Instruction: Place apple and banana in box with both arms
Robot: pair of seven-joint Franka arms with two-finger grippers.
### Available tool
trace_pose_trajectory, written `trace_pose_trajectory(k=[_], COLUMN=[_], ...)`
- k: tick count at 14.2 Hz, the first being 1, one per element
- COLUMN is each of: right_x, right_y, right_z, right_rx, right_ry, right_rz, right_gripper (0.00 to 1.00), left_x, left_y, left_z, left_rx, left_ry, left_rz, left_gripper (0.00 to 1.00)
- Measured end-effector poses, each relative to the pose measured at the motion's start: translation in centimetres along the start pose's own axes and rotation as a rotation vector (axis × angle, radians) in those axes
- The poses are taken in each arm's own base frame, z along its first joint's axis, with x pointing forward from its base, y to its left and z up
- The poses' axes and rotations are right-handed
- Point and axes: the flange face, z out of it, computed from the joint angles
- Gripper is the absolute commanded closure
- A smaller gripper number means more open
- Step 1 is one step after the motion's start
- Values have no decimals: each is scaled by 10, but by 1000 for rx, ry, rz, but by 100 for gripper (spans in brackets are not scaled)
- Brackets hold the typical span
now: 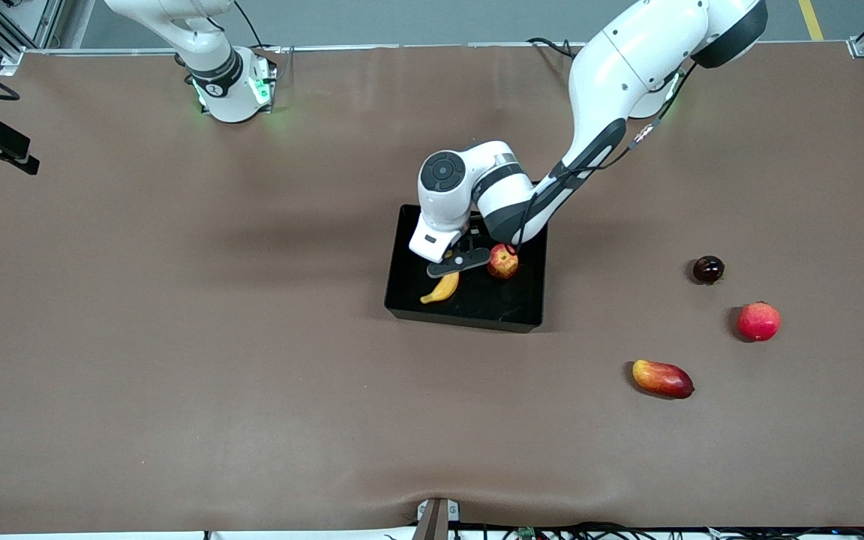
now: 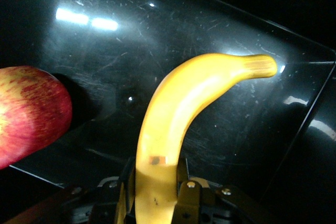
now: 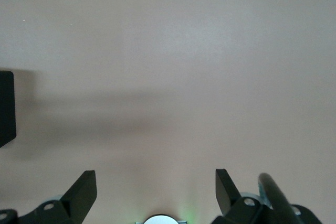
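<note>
The black box (image 1: pixel 465 318) sits mid-table. The apple (image 1: pixel 502 262) lies inside it, toward the left arm's end. My left gripper (image 1: pixel 456 264) reaches down into the box and is shut on the banana (image 1: pixel 441 288), whose free end points at the box wall nearer the front camera. In the left wrist view the banana (image 2: pixel 178 114) runs up from between the fingers (image 2: pixel 190 198), low over the box floor (image 2: pixel 157 40), with the apple (image 2: pixel 26 114) beside it. My right gripper (image 3: pixel 156 182) is open and empty over bare table; its fingers show at the left edge of the front view.
Three fruits lie on the table toward the left arm's end: a dark round one (image 1: pixel 708 269), a red round one (image 1: pixel 758 321) and an elongated red-yellow one (image 1: pixel 662 379). A black edge (image 3: pixel 5 108) shows in the right wrist view.
</note>
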Motion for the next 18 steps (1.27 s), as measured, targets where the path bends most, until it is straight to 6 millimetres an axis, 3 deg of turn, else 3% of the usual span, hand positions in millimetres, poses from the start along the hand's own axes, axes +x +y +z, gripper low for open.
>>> trace_pose_trajectory(k=[3,5,8,11,15,18], right_x=[0,0,0,0,0,0], right_y=[3,2,1,0,-2,-2], right_z=[0,0,0,0,0,0], right_rx=[0,1,9,16,19,20], right_ry=[0,0,0,0,1,0], right_rz=[6,4,2,0,-3,-3], right_gripper=[0,0,0,0,0,0], left_x=[22,64,140,196,236,245], left_y=[6,-5,-60,-129,-208,-254], left_z=[-23,-57,-132,-205,-273,-305], left_rx=[-42,-69,-43,-24,-47,13], left_ry=[35,82,168,225,218,198], left_rz=[-23,-63,-74,-113,-141,-62], left_gripper=[0,0,0,0,0,0])
